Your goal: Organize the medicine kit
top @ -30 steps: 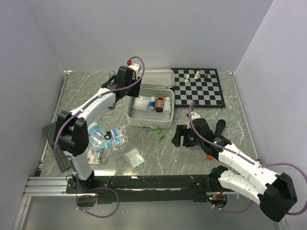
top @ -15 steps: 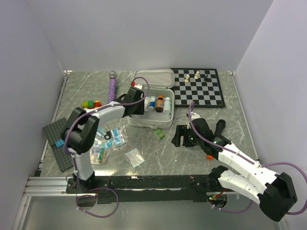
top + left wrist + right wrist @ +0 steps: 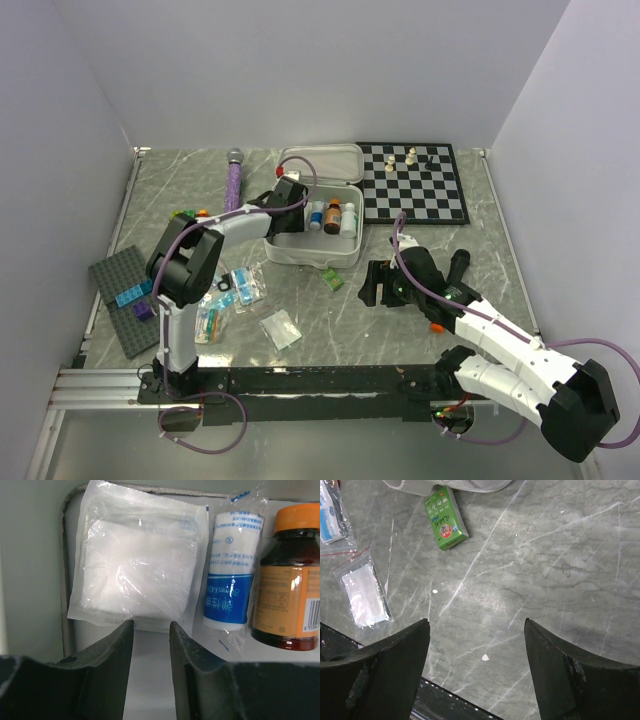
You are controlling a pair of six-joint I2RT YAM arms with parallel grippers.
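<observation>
Marble worktop (image 3: 480, 250): kit (image 3: 312, 256) open, far centre, beside chessboard (image 3: 412, 195). Gauze (image 3: 135, 565), bandage roll (image 3: 230, 570), bottle (image 3: 292, 580) inside. Packets (image 3: 232, 290), green box (image 3: 445, 517) outside, unpacked. Left end effector (image 3: 150, 627) narrow, empty, over kit; right end effector (image 3: 476, 625) wide, empty.

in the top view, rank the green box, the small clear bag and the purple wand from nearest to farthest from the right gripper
1. green box, just left of the right gripper.
2. clear bag, further left and nearer the arm bases.
3. purple wand, far left toward the back of the table.
</observation>
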